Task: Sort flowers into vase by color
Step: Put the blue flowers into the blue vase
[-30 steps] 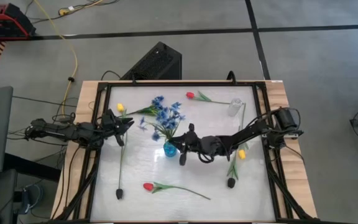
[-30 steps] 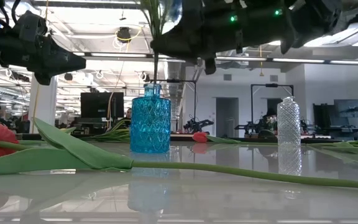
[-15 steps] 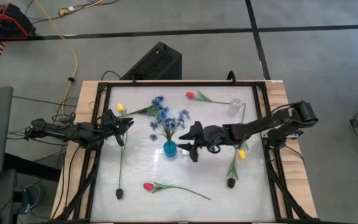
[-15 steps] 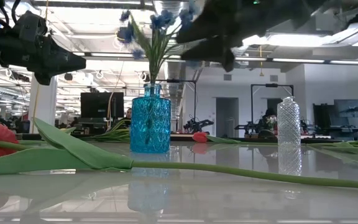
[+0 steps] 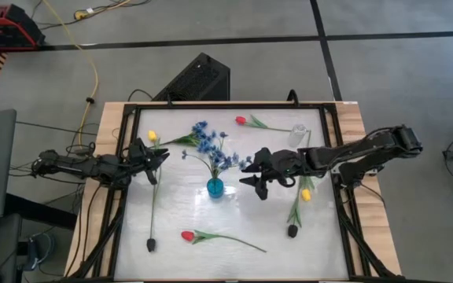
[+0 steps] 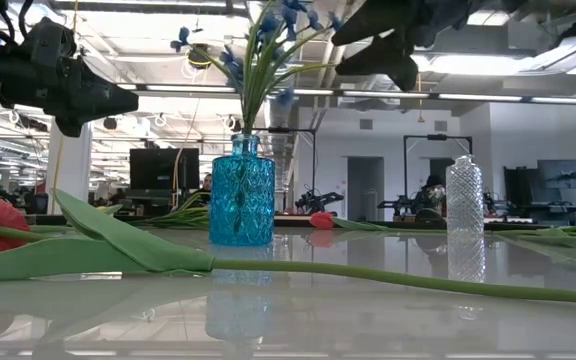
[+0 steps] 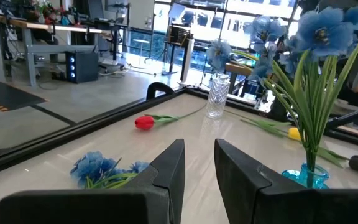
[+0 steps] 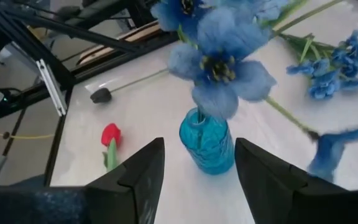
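- A blue spray [image 5: 213, 149] is standing upright in the blue vase [image 5: 215, 188] near the middle of the worktop [image 5: 234, 212], its blossoms fanning out above the neck.
- The right tool [image 5: 252, 171] is hovering just beside the vase, above the worktop, with its fingers [image 8: 143, 174] standing wide apart and gripping nothing.
- The left tool [image 5: 160, 156] is waiting over the worktop's left side, its fingers [image 7: 169, 171] parted by a narrow gap and holding nothing.
- A second blue spray [image 5: 199, 130] is lying flat near the far edge, with a yellow tulip [image 5: 152, 136] beside it.
- One red tulip [image 5: 241, 120] is lying near the clear vase [image 5: 296, 135]; another red tulip [image 5: 187, 235] is lying at the near side.
- A further yellow tulip [image 5: 306, 194] is lying on the right, under the right arm.
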You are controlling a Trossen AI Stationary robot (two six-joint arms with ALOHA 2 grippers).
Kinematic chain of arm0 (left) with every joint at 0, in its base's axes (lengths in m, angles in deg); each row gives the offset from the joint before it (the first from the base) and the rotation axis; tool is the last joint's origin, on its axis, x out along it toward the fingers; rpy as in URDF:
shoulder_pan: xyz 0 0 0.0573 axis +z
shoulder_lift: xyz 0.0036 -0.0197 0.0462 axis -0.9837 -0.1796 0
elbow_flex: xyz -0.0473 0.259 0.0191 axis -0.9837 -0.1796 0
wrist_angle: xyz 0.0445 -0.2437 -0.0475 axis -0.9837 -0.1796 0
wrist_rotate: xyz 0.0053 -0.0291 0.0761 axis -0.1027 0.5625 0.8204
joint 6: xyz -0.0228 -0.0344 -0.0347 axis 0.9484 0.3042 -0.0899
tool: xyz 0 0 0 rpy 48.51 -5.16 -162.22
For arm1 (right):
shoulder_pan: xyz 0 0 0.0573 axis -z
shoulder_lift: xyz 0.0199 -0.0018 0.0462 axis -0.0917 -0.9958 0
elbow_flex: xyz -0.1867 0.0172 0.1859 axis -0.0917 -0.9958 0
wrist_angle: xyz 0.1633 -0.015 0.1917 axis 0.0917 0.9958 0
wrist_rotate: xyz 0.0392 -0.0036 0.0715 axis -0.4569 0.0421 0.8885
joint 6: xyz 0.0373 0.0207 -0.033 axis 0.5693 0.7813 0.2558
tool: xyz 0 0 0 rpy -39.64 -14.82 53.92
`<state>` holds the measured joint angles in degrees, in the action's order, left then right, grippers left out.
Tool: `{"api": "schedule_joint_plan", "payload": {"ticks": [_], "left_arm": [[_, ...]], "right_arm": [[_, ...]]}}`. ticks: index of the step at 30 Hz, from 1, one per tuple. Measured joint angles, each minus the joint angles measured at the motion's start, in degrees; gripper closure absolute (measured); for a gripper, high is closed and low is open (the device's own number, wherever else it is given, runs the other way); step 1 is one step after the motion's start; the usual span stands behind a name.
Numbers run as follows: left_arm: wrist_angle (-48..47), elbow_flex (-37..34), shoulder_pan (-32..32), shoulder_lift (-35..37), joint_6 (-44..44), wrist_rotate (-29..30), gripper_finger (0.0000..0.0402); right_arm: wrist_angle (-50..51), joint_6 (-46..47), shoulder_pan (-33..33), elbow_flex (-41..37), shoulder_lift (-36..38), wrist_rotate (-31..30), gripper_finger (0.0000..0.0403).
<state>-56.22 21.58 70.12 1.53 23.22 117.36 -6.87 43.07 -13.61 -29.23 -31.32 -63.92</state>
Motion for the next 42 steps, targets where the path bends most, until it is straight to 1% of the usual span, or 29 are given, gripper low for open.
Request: {"api": "schedule_joint_plan", "payload": {"ticks": [12, 23, 25, 31, 37, 40, 42], "left_arm": [[0.02, 0.0, 0.0, 0.0, 0.0, 0.0, 0.0326], [0.0, -0.01, 0.0, 0.0, 0.0, 0.0, 0.0326], [0.02, 0.0, -0.01, 0.0, 0.26, -0.02, 0.0326], [1.25, -0.01, 0.0, 0.0, 8.55, 0.08, 0.0326], [1.81, 0.0, 0.02, 0.0, 8.17, -0.44, 0.0326], [1.5, -0.01, 0.99, 0.0, 11.28, 3.83, 0.0326], [1.47, 0.01, 2.75, -0.13, 11.24, 3.68, 0.0327]], "right_arm": [[0.3, -7.03, 3.84, 0.0, -0.05, -0.17, 0.0186], [0.24, -7.7, 4.75, 0.0, -0.01, 0.05, 0.0186], [1.44, -7.75, 5.01, 0.68, 0.17, 0.2, 0.0186], [8.12, -7.77, 5.11, 5.33, 0.41, 0.22, 0.0186], [8.58, -9.84, 4.54, 6.01, 0.41, 0.27, 0.0186], [9.78, -10.06, 4.58, 6.03, 0.41, 0.27, 0.0186], [11.6, -10.08, 4.6, 6.03, 0.41, 0.27, 0.0186]]}}
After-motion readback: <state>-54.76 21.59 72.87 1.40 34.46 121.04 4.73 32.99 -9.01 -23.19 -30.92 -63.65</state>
